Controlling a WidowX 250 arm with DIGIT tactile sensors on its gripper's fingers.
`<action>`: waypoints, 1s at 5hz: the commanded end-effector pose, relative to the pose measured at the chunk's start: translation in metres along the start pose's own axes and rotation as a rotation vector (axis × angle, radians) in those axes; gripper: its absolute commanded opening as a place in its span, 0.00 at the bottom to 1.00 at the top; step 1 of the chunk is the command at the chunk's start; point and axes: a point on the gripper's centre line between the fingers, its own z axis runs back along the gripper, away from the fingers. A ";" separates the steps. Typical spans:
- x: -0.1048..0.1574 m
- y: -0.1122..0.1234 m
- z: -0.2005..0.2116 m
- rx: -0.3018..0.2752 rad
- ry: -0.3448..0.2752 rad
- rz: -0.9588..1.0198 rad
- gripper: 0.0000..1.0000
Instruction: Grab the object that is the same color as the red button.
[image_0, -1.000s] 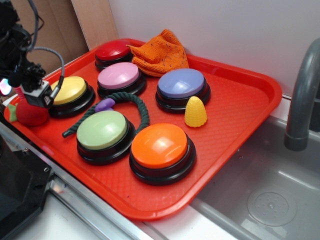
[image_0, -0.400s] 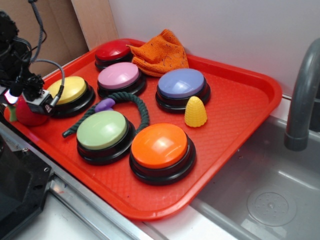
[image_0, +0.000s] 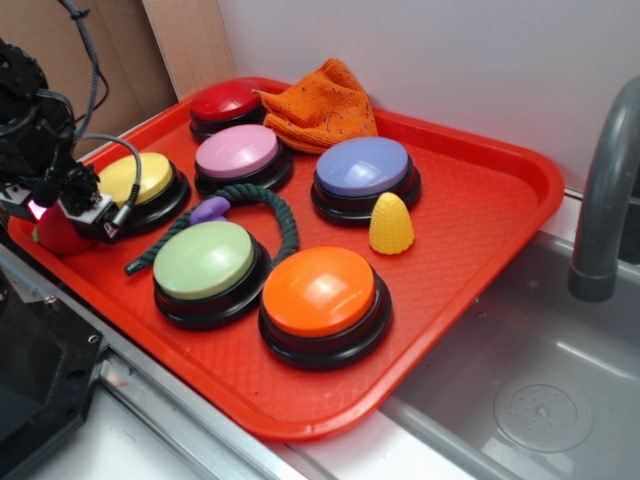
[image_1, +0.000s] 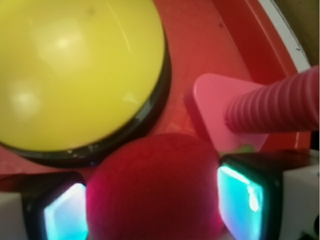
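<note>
The object, a small matte red ball, rests on the red tray at its left edge, beside the yellow button. My gripper is down over it. The lit pads meet the ball on both sides, so the gripper is shut on it. A sliver of green shows at the ball's right. The glossy dark-red button sits on its black base at the tray's far corner, well away from the gripper.
A pink screw-shaped peg lies just right of the ball. Also on the tray are pink, purple, green and orange buttons, a dark rope, a yellow cone and an orange cloth. A sink lies to the right.
The gripper has dropped lower over the red ball, which it now covers more. The ball and the buttons stay where they were.
</note>
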 end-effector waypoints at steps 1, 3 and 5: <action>-0.004 0.002 -0.002 0.034 0.018 -0.012 0.80; -0.006 0.001 0.012 0.036 -0.022 0.010 0.00; 0.003 -0.044 0.063 -0.075 -0.005 -0.100 0.00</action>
